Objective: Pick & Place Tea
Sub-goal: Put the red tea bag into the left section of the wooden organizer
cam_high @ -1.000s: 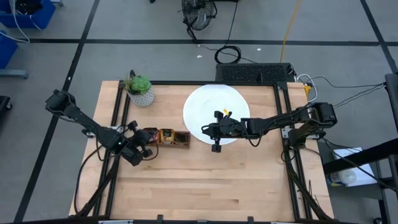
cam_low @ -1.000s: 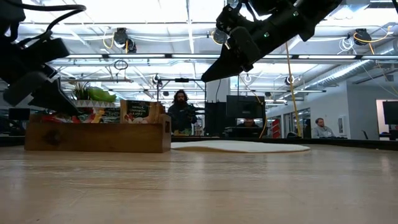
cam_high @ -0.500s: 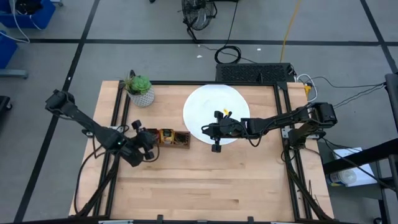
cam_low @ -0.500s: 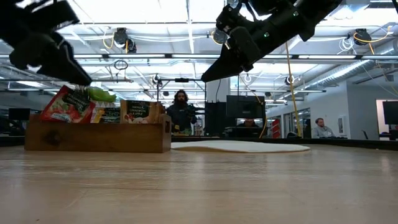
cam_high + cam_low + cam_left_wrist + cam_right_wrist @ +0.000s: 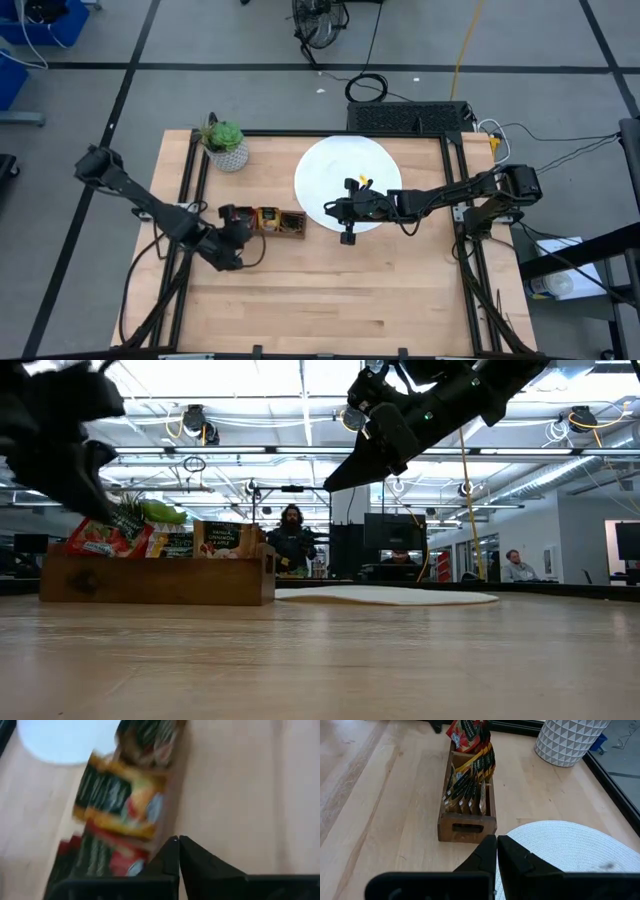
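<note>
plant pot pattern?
White pot with a grey triangle lattice pattern; right wrist view shows it best.

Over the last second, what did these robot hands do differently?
The left hand lifted off the tea packets at the tray's end, then dipped back toward them. Nothing visibly came out. The right hand stayed shut over the white mat.

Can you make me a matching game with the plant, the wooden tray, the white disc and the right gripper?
Things:
1. potted plant
2. wooden tray
3. white disc
4. right gripper

Descriptions:
A. holds tea sachets
B. shut, at the disc's near edge
C. round, flat
D. green, in a white pot

Pairs: 1-D, 2-A, 3-C, 4-B
</note>
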Tool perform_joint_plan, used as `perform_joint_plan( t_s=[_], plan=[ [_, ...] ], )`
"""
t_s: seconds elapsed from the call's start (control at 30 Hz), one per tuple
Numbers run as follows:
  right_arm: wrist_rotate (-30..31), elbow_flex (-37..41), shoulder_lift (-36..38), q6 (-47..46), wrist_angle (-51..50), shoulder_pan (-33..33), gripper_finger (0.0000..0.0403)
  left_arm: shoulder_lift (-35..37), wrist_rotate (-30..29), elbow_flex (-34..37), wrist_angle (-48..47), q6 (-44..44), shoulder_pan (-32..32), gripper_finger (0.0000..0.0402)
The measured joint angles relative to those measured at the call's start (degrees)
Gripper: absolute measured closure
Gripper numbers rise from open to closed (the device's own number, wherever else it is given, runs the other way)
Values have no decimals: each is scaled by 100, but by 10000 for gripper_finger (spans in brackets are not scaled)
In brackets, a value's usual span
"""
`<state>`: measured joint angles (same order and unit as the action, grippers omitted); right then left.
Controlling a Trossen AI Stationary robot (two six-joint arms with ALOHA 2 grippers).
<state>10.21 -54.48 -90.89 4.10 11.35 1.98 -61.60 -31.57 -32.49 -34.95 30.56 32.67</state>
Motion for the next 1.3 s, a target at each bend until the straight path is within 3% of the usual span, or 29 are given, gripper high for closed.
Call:
perform_joint_plan(
  t_s=[0.27,0.9,1.13,1.3],
  plan=[
    [0,0,0,-32,4,0,397,-472,318,2,-1328,1207,-357,397],
    [1,0,0,-37,2,0,397,-545,176,-156,-1216,765,-372,397],
    [1,0,0,-35,0,0,397,-545,39,-597,-1773,715,-372,399],
    [1,0,0,-26,-2,0,397,-545,149,-537,-1948,1077,-372,399]
  ],
)
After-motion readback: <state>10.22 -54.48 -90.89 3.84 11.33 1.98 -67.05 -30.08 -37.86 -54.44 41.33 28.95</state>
